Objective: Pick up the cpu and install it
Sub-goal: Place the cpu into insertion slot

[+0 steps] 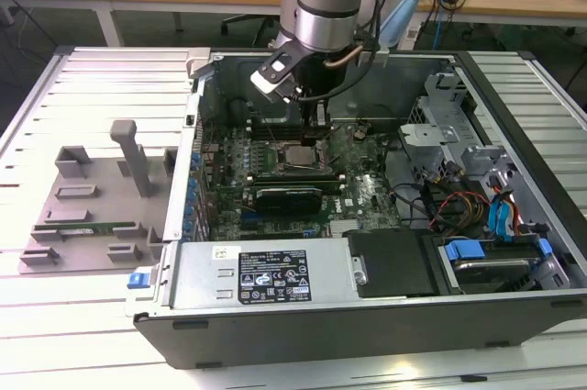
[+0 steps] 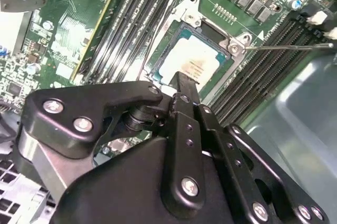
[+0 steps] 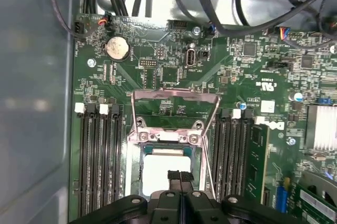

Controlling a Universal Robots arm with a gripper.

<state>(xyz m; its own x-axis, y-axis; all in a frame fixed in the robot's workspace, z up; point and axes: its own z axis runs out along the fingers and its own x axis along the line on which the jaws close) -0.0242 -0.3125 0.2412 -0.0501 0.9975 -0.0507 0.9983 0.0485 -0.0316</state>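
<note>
Count: one cpu (image 3: pixel 158 174), flat in the one open socket (image 3: pixel 134 174), one retention frame (image 3: pixel 174 95) raised beside it. One tool (image 3: pixel 179 175), two fingers (image 3: pixel 174 177) pressed together on nothing, tip over cpu top, contact unclear. One coin cell (image 3: pixel 117 48) on board (image 3: pixel 231 76). One case (image 1: pixel 367 326) on tabletop (image 1: pixel 92 335)

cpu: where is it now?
The cpu lies in the open socket, between the two banks of memory slots, right under the gripper in both wrist views.
</note>
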